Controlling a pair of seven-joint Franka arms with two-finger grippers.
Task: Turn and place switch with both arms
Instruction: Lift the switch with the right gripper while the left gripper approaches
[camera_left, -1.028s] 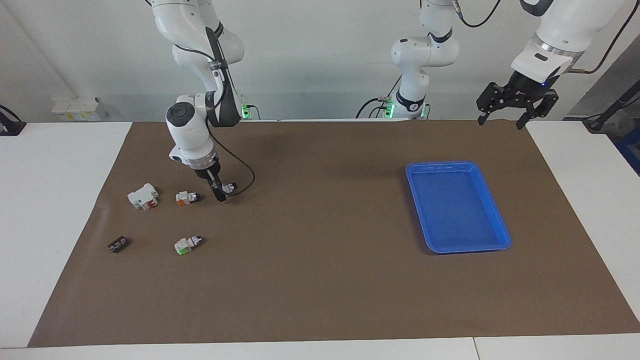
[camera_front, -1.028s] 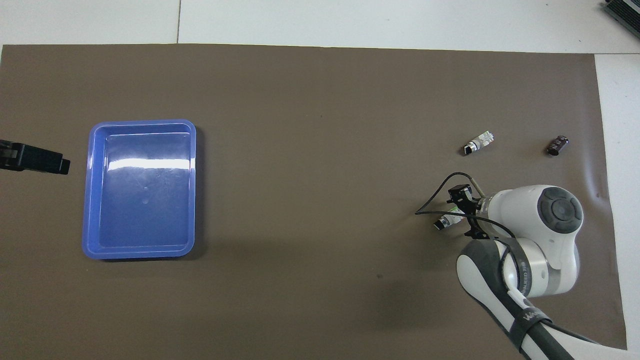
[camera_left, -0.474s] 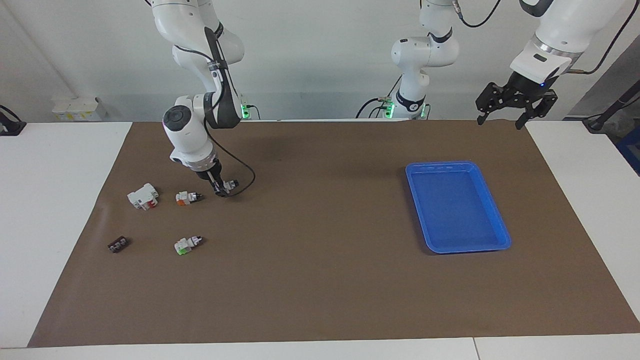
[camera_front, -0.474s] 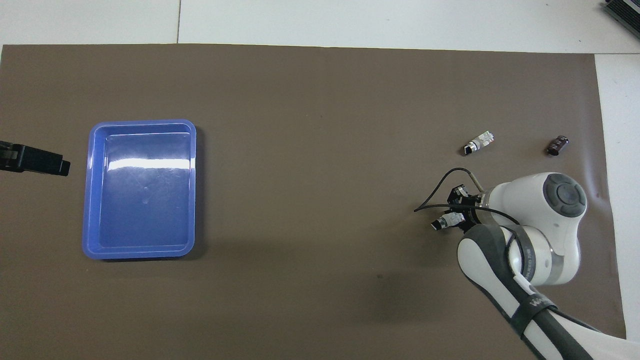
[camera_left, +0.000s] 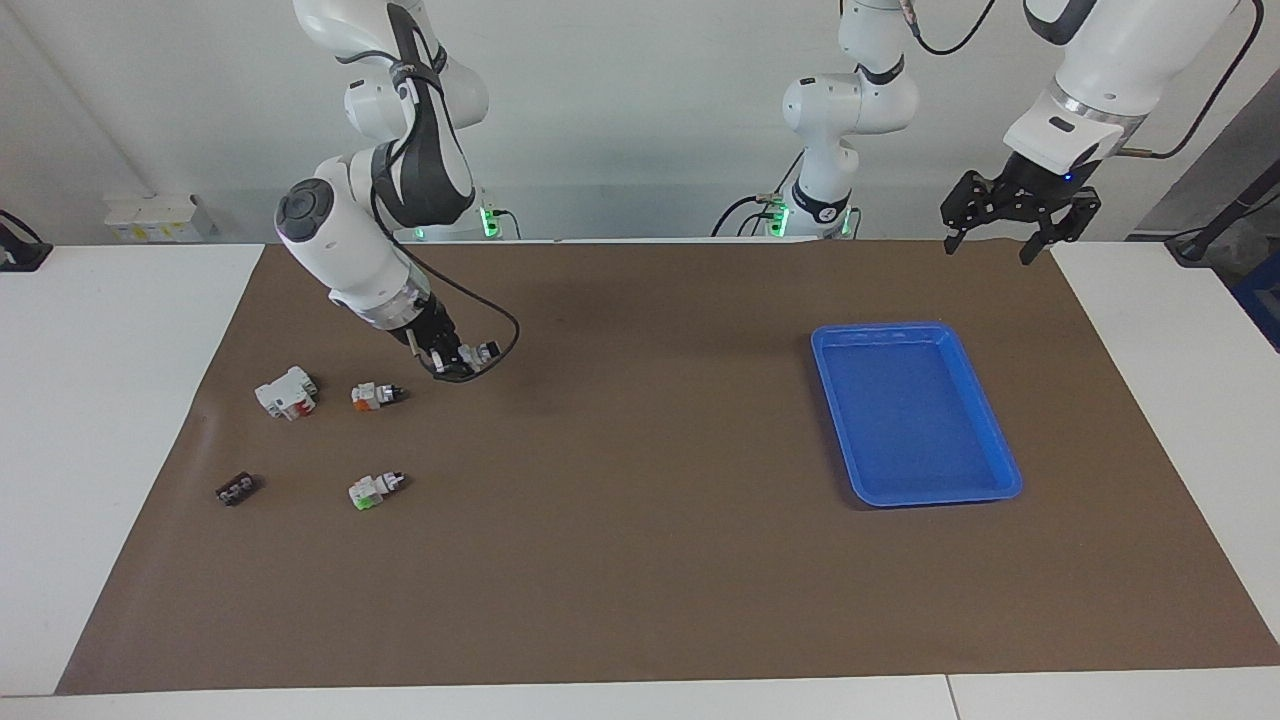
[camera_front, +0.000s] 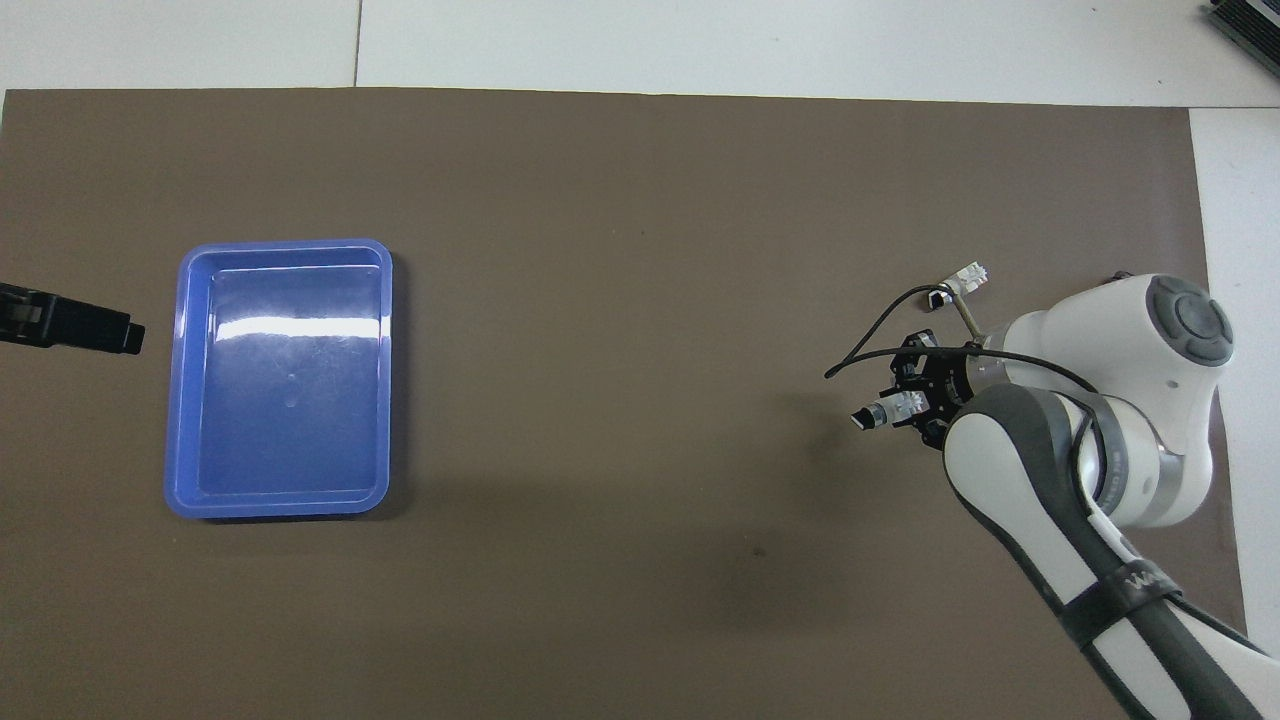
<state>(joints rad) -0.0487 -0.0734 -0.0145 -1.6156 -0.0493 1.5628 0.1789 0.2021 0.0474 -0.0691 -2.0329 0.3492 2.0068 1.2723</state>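
My right gripper (camera_left: 462, 358) is shut on a small white switch (camera_left: 484, 351) and holds it just above the brown mat at the right arm's end. Its black knob points toward the left arm's end. Its other end is hidden between the fingers. It also shows in the overhead view (camera_front: 872, 414), sticking out of the right gripper (camera_front: 905, 408). A second white switch with a light-green end (camera_left: 375, 488) lies on the mat, farther from the robots. My left gripper (camera_left: 1005, 228) is open and empty, raised over the mat's edge at the left arm's end, waiting.
A blue tray (camera_left: 880, 328) sits on the mat toward the left arm's end. A similar switch with an orange part (camera_left: 376, 394), a larger white block with red marks (camera_left: 286, 392) and a small black part (camera_left: 236, 489) lie at the right arm's end.
My right arm has risen and tilted, carrying the held switch a little up and toward the left arm's end. My left gripper has barely moved.
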